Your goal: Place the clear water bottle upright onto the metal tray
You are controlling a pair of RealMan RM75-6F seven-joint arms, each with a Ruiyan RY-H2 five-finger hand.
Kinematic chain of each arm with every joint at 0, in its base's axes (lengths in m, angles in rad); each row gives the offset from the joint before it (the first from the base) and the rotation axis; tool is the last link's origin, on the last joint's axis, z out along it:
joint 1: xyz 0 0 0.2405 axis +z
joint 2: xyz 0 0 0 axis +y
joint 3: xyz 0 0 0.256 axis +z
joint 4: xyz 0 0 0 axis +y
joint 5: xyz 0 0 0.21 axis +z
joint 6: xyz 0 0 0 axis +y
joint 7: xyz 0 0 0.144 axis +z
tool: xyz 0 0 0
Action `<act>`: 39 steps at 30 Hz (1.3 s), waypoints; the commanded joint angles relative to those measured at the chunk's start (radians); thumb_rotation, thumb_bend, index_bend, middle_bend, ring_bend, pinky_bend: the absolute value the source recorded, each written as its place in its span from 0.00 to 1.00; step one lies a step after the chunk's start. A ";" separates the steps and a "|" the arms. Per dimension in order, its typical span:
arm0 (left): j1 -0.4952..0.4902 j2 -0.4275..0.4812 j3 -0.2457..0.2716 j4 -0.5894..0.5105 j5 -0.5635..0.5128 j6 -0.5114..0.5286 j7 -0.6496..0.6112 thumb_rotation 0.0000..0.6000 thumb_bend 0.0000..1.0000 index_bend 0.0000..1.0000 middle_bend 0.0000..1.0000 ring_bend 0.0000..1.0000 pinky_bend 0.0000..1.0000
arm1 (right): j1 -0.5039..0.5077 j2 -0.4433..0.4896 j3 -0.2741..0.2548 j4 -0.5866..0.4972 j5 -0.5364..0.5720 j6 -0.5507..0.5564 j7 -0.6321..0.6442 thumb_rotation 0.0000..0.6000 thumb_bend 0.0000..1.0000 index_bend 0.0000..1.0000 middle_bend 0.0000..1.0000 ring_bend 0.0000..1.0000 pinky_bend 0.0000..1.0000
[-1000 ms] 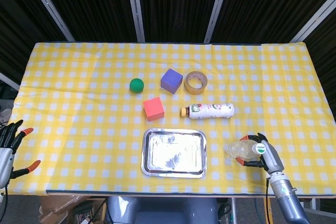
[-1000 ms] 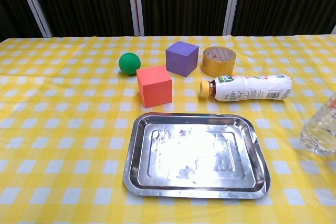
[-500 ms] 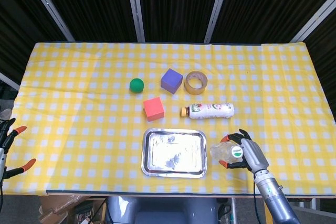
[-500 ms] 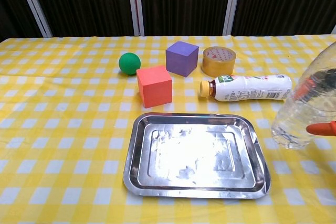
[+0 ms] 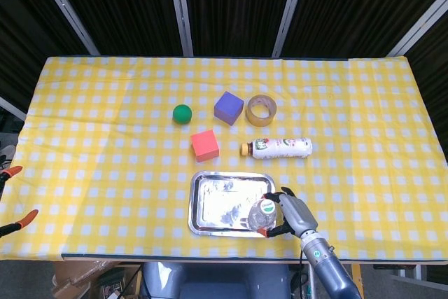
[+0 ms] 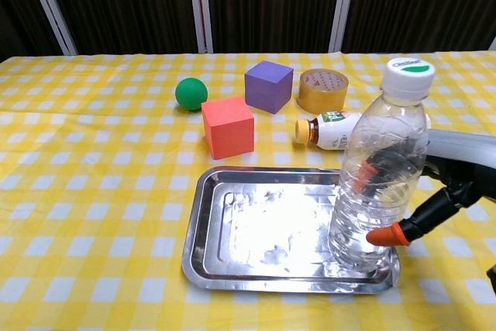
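While the right hand (image 6: 434, 191) keeps its fingers wrapped around the lower body of the clear water bottle (image 6: 380, 172), the bottle stands upright with its base over the metal tray (image 6: 225, 246), near the tray's four o'clock corner. Whether the base already rests on the tray floor or hovers just above it cannot be told from either view. The grip sits low on the body, probably so the hand can steady the tall bottle as it is set down without tipping. In the head view the white-and-green cap (image 5: 265, 207) faces nearly straight up, which fits an upright pose.

The left hand (image 5: 14, 201) shows only as orange fingertips at the surface's nine o'clock edge, spread apart and holding nothing, well away from the work.

Beyond the tray toward twelve o'clock lie a red cube (image 6: 228, 126), a purple cube (image 6: 268, 86), a green ball (image 6: 191, 93), a roll of tape (image 6: 323, 89) and a white bottle on its side (image 6: 329, 130), none touching the tray.

By my judgement the placement is not yet finished; the bottle is still held and moving.
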 commanded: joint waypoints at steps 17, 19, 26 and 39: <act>-0.004 0.001 0.007 -0.017 -0.007 -0.025 0.026 1.00 0.15 0.19 0.02 0.00 0.00 | 0.130 0.339 0.158 -0.209 0.148 -0.019 -0.031 1.00 0.51 0.71 0.57 0.24 0.00; -0.003 0.002 0.006 -0.017 -0.007 -0.021 0.023 1.00 0.15 0.19 0.02 0.00 0.00 | 0.155 0.395 0.174 -0.209 0.175 -0.056 -0.032 1.00 0.51 0.71 0.57 0.24 0.00; -0.006 -0.002 0.005 -0.014 -0.009 -0.029 0.027 1.00 0.15 0.19 0.02 0.00 0.00 | 0.202 0.530 0.217 -0.209 0.241 -0.181 0.052 1.00 0.51 0.71 0.57 0.24 0.00; -0.009 -0.007 0.009 -0.017 -0.009 -0.039 0.042 1.00 0.15 0.19 0.02 0.00 0.00 | 0.145 0.362 0.011 -0.184 0.230 -0.153 0.106 1.00 0.51 0.71 0.57 0.25 0.00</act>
